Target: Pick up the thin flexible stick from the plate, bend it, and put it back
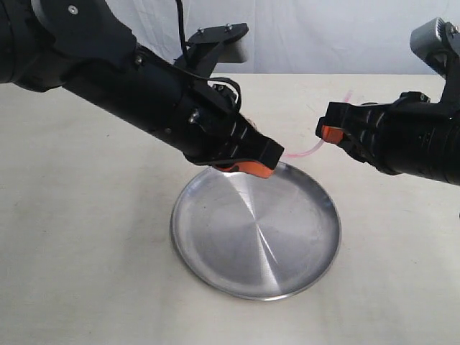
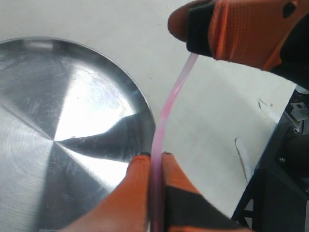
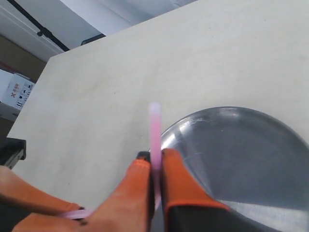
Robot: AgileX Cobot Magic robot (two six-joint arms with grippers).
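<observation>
- Above the far rim of the round, shallow, shiny silver metal plate (image 1: 251,244), right of centre in the exterior view, the very thin pale pink flexible stick (image 1: 303,151) is hanging in the air and touching no part of the plate.
- Left gripper (image 1: 248,167), black with orange fingertips, is reaching in from the upper left of the frame. The left wrist view shows its jaws closed down to the stick's width, pinching one end between them.
- Right gripper (image 1: 328,133), entering from the right edge of the frame, is clamping the stick nearer its other end. In the right wrist view both fingers are pressing on the rod, with a short pale tip sticking out beyond them.
- Between the two grips the stick is running in a gentle curve rather than a straight line, as the left wrist view is showing most plainly.
- Plate is lying flat on the pale table (image 1: 86,273), lower centre of the frame, with the stick not in it.
- Assessment: the pick-up is reading as complete. The bend appears to be under way but shallow; a fuller bend is likely calling for the grippers to be brought closer together.
- Outstanding: setting the stick back on the plate and releasing both grips are not yet done.
</observation>
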